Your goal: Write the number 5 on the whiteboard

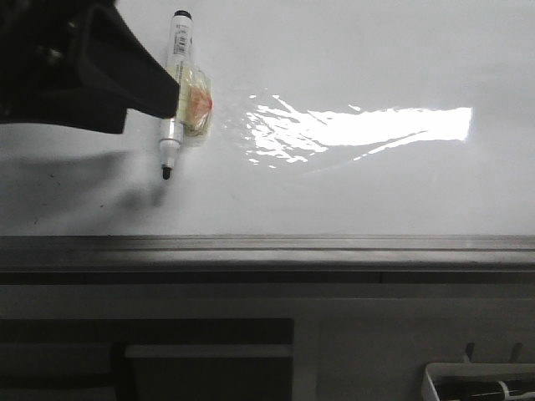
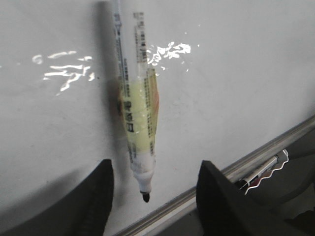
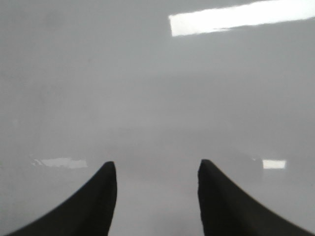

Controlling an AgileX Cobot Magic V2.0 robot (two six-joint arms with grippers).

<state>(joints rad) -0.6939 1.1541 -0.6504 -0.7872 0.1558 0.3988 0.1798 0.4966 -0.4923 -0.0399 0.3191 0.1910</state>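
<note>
Nearest me runs the grey metal edge rail (image 1: 267, 244). Beyond, my left pincer (image 2: 153, 189) is spread above the taped white marker (image 1: 173, 100) lying on the glossy whiteboard (image 1: 376, 192). No stroke drawn yet; my right pincer (image 3: 157, 189) is spread, empty.

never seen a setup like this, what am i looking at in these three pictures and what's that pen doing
This is a two-armed robot facing a whiteboard. The front view looks forward over the board; its left arm is the dark shape at upper left. The other two pictures come from cameras on each wrist, with the dark fingers at the bottom. A black-tipped marker, wrapped in yellowish tape, sits by the left gripper, whose fingers stand apart. The right gripper is open and empty over bare board. No number 5 is visible yet.
</note>
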